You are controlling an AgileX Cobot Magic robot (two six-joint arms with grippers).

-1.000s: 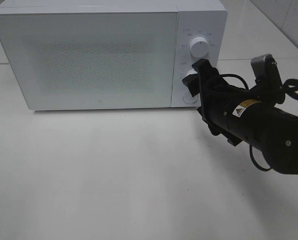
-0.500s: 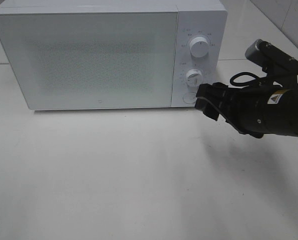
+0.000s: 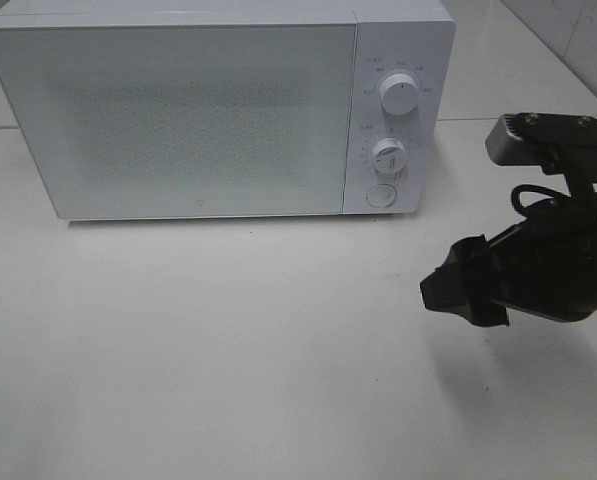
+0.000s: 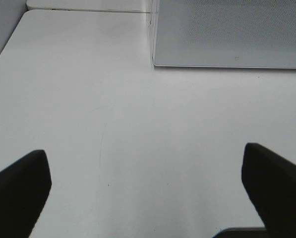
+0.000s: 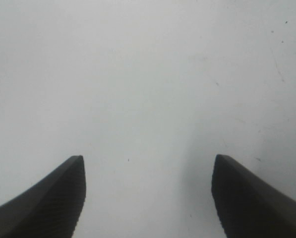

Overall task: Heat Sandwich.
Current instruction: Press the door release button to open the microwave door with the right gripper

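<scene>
The sandwich is not in view in any frame. A white microwave [image 3: 198, 110] stands at the back of the white table with its door shut; two round knobs [image 3: 398, 95] and a round button are on its right panel. My right gripper [image 3: 456, 292] is open and empty, low over the table in front of the microwave's right end; in the right wrist view its fingers [image 5: 53, 198] frame bare table. My left gripper [image 4: 148, 198] is open and empty over the table left of the microwave [image 4: 227, 34]; it is outside the high view.
The white table [image 3: 228, 350] spreads in front of the microwave. A table seam and a tiled wall run along the back right.
My right arm has pulled back from the microwave's control panel, swinging down and to the right, away from the lower knob and button.
</scene>
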